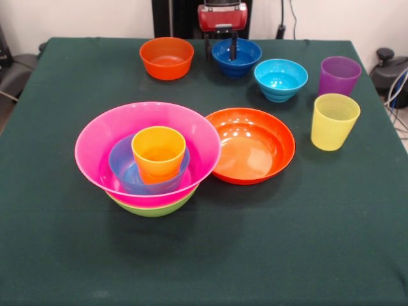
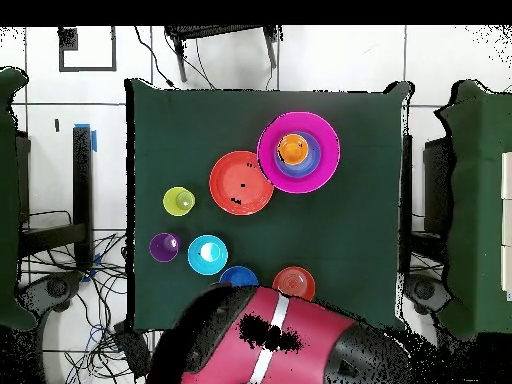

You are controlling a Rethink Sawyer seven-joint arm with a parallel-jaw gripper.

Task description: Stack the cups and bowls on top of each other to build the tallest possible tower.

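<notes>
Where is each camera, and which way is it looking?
Front view: it sits across the table from the robot and looks over the tower toward it. The gripper hangs at the top, over the dark blue bowl.
Overhead view: it sits above, looking straight down. The red arm fills the bottom.
Both show the tower, the shallow orange bowl and the yellow cup. The two views are turned half round from each other.
</notes>
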